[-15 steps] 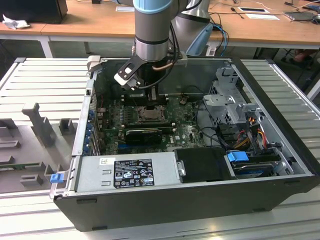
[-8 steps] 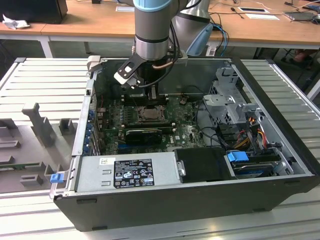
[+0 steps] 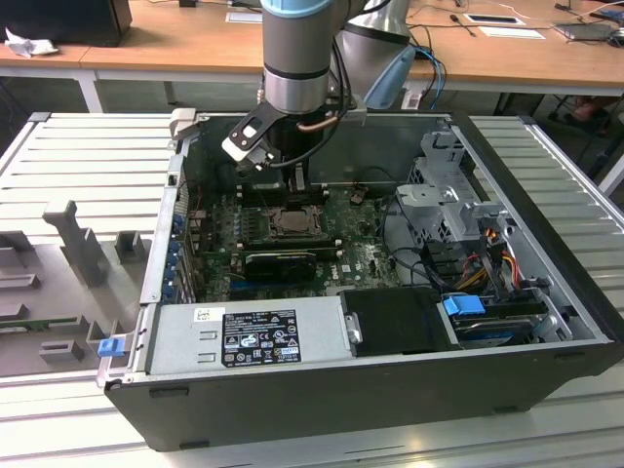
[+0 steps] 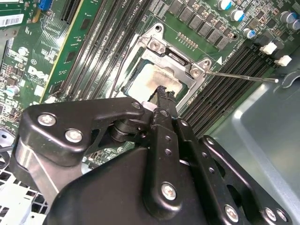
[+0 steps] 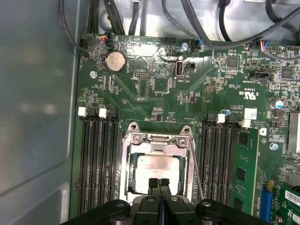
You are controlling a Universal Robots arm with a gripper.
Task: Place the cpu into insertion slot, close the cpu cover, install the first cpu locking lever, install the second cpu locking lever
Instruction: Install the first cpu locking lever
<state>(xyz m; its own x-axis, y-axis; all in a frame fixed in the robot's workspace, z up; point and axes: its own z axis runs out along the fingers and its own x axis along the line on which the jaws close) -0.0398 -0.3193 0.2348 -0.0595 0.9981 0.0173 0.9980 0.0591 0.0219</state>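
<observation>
Bright even light, glare on motherboard

Downward pincer, fingertips together.

The place is a robotics lab or electronics workshop. An industrial robot arm reaches into an open desktop computer case lying on a ribbed metal counter, with its tool over the green motherboard in the first wrist view. Grey fixture blocks sit on the counter, and wooden desks strewn with cables and papers stand behind.
</observation>
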